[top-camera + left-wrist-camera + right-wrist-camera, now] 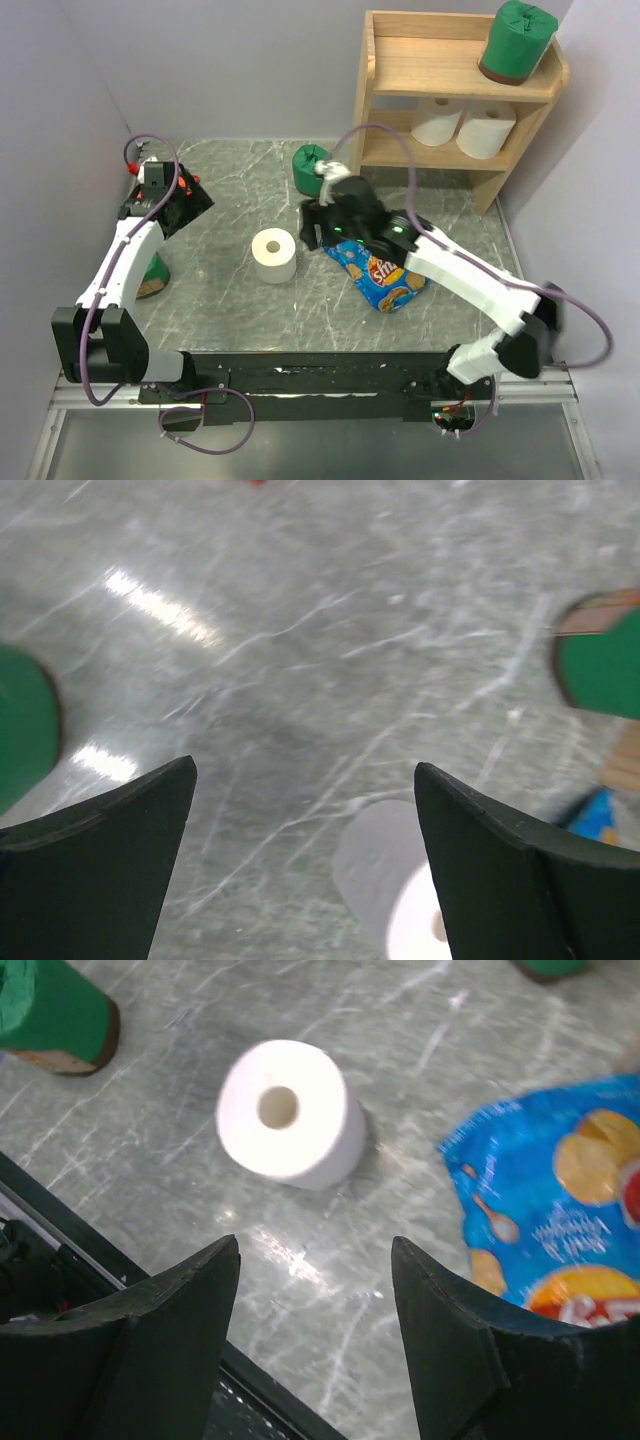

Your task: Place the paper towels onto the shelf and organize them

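The wooden shelf [385, 60] stands at the back right. One green roll [517, 40] sits on its top tier and two white rolls [438, 120] [487, 128] on the lower tier. A white roll [274, 256] stands upright mid-table; it also shows in the right wrist view [290, 1112] and the left wrist view [385, 880]. A green roll [310, 168] stands near the shelf, another [152, 275] beside the left arm. My left gripper [180, 205] [305, 768] is open and empty above the table. My right gripper [315, 235] [315, 1242] is open and empty, right of the white roll.
A blue chip bag [385, 280] [560, 1200] lies under the right arm, right of the white roll. Walls close in the table at the left, back and right. The black base rail [60, 1250] runs along the near edge.
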